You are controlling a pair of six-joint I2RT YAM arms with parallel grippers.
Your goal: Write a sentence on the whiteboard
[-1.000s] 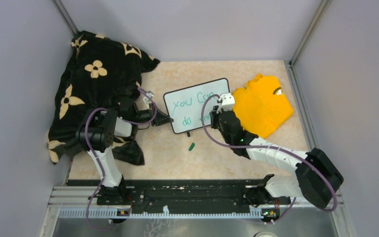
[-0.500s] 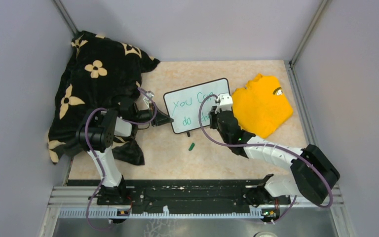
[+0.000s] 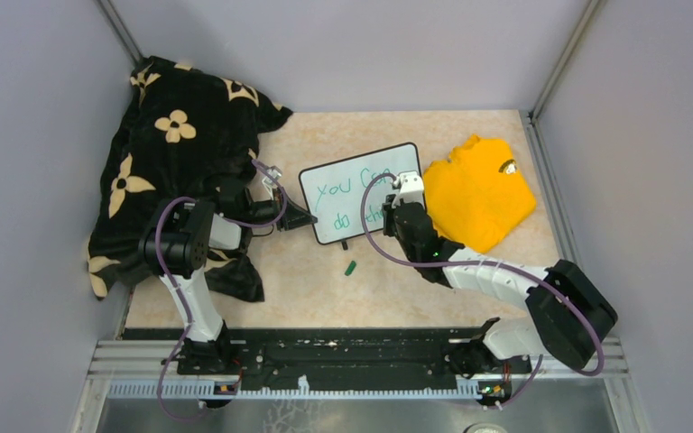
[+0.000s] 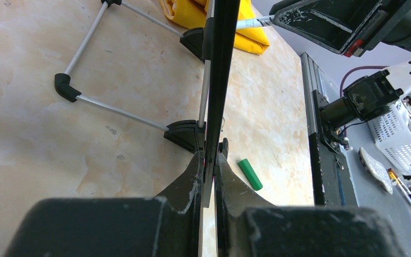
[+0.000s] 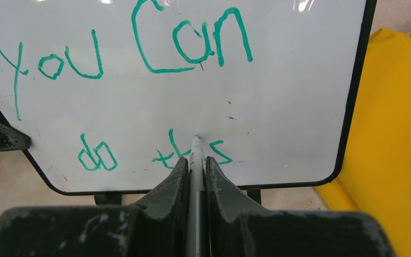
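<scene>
The whiteboard (image 3: 352, 185) stands tilted at mid-table, with green writing "You Can do th s" on it (image 5: 278, 80). My left gripper (image 3: 305, 216) is shut on the board's left edge (image 4: 219, 75), seen edge-on in the left wrist view. My right gripper (image 3: 395, 215) is shut on a grey marker (image 5: 195, 160) whose tip touches the board in the gap between "th" and "s". A green marker cap (image 3: 350, 267) lies on the table in front of the board, also visible in the left wrist view (image 4: 250, 174).
A folded yellow shirt (image 3: 483, 189) lies right of the board, touching its corner. A black blanket with cream flowers (image 3: 176, 144) is heaped at the back left under the left arm. Grey walls enclose the table; a black rail (image 3: 343, 347) runs along the near edge.
My right gripper with the marker has shifted slightly left along the bottom line of writing. The left gripper and the board have not moved.
</scene>
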